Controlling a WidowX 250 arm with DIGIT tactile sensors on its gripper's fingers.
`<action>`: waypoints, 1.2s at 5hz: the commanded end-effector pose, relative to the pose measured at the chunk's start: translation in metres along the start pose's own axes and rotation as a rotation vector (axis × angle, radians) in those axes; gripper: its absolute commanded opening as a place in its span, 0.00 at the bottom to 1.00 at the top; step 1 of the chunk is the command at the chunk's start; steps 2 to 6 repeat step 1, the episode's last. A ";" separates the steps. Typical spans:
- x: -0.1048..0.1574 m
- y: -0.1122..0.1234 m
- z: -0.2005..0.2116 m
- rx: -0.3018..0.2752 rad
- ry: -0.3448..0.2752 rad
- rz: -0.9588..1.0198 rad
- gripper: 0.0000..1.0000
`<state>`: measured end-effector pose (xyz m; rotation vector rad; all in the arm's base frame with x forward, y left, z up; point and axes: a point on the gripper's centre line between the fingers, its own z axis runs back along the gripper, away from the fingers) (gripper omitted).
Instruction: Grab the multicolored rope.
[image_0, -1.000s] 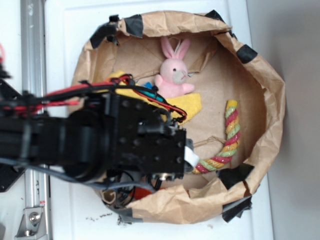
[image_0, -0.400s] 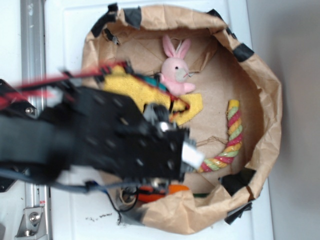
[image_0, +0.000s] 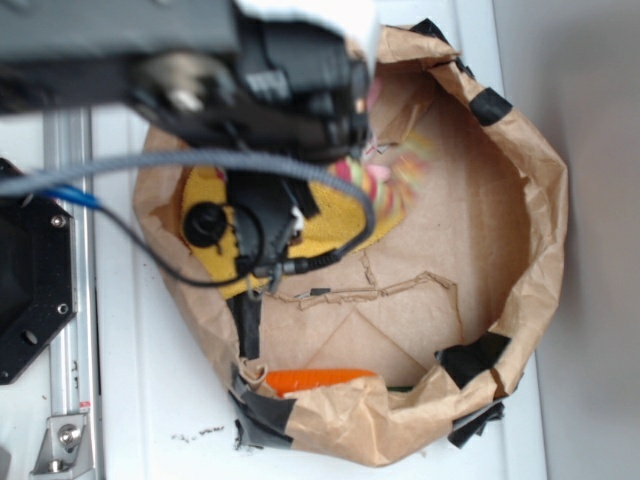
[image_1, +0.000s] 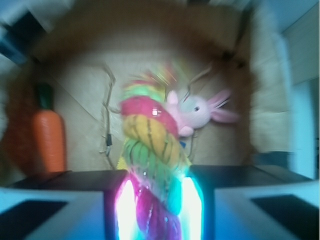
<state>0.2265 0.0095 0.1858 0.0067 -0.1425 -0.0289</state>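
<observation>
The multicolored rope (image_1: 150, 145), twisted in red, yellow and green strands, stands up between my two glowing fingers in the wrist view. My gripper (image_1: 156, 205) is shut on its lower part and holds it off the bag floor. In the exterior view the rope shows only as a blurred patch (image_0: 400, 172) beside the black gripper body (image_0: 300, 85), raised over the far part of the paper bag (image_0: 535, 210). The pink bunny (image_1: 197, 112) lies behind the rope in the wrist view; the exterior view hides it.
A yellow cloth (image_0: 335, 215) lies under the arm's cables on the bag floor. An orange carrot-like toy (image_0: 320, 380) lies against the near wall, also seen as the carrot toy (image_1: 49, 137). The bag's walls are high, with black tape patches (image_0: 470, 357). A metal rail (image_0: 65, 260) runs at the left.
The arm swung from the bag's near-left side up to the far side, lifting the rope off the floor at the right; that spot now lies bare. The carrot toy is now uncovered.
</observation>
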 end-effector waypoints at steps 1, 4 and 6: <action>-0.006 -0.006 0.014 0.003 -0.051 0.031 0.00; -0.006 -0.006 0.014 0.003 -0.051 0.031 0.00; -0.006 -0.006 0.014 0.003 -0.051 0.031 0.00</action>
